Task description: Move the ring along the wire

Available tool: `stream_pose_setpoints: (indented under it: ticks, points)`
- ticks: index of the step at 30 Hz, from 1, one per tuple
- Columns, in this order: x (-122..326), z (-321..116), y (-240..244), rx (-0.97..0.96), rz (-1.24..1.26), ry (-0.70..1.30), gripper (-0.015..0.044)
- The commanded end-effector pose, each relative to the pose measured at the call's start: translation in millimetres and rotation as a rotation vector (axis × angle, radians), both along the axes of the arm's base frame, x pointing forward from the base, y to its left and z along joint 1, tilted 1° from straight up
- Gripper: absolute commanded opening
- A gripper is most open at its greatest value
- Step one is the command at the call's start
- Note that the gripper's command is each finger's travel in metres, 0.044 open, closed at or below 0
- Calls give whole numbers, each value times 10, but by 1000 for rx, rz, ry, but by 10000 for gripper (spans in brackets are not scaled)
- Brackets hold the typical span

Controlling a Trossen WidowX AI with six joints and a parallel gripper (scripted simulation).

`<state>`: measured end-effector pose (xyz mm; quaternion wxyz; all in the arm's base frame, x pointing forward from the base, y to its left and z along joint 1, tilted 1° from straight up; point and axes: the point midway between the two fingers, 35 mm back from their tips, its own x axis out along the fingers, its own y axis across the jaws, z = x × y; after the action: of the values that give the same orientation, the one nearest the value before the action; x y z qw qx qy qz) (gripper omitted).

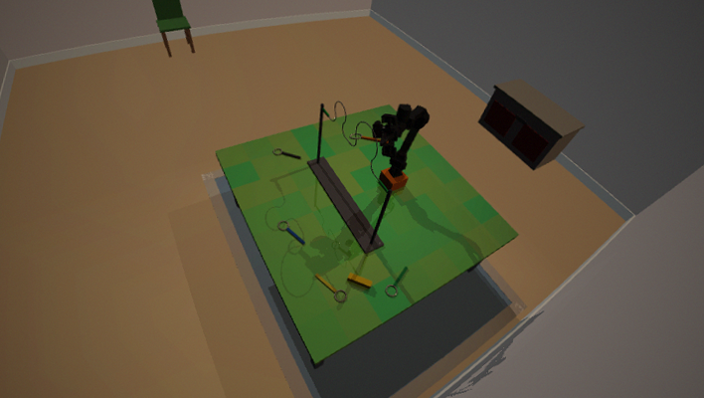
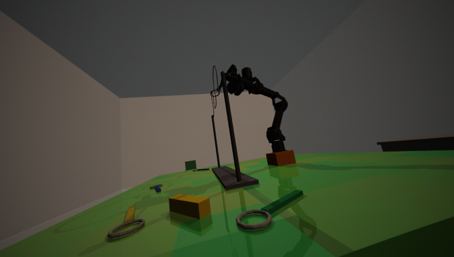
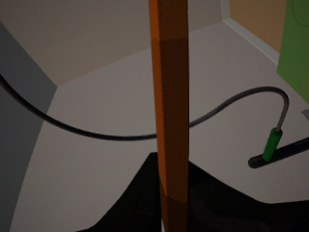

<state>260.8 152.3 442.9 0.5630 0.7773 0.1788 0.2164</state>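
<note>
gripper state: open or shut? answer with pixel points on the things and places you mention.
Shut on the orange handle (image 1: pixel 371 138) (image 3: pixel 174 97): in the wrist view the dark fingers meet it from both sides, no gap showing.

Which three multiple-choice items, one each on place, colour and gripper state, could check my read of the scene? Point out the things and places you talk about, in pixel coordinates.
1. Where is the yellow block (image 1: pixel 359 281) (image 2: pixel 189 206)?
A) on the chair
B) on the table (image 1: pixel 429 235) (image 2: pixel 350 190)
C) on the cabinet

2. What colour is the box under the arm?
A) orange
B) white
C) blue

3. How is the end effector (image 1: pixel 385 141) (image 3: pixel 161 159)?
A) open, holding nothing
B) shut, holding nothing
C) shut on the orange handle (image 1: pixel 371 138) (image 3: pixel 175 97)

1: B, the top and exterior views show it lying there.
2: A, both outside views show the arm standing on it.
3: C, the wrist view shows the handle between the fingers.
</note>
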Motion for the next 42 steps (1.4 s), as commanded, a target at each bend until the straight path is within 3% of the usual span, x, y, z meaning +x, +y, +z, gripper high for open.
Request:
stream_pose_setpoints:
  ticks: [1, 42]
  points:
    - [2, 28, -8, -22, 2, -1, -150]
    - [7, -104, 0, -525, -8, -3, -150]
